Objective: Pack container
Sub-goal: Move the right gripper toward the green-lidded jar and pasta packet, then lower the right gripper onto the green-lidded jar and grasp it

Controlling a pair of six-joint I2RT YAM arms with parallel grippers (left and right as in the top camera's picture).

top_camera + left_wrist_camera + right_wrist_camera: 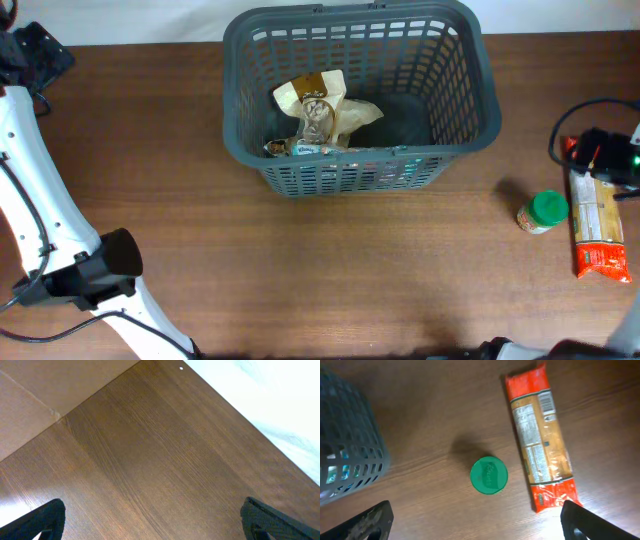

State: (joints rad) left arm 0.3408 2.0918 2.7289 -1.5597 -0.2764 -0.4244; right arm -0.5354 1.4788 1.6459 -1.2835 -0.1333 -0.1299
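The dark grey basket stands at the back middle of the table; its corner shows in the right wrist view. It holds a tan packet, a clear bag and a small packet. A green-lidded jar and an orange pasta packet lie on the table at the right. My right gripper is open and empty, above the jar and pasta. My left gripper is open and empty over bare table at the far left back.
The wooden table runs to a back edge behind the basket. The left arm's white links cross the left side. A black cable loops by the right gripper.
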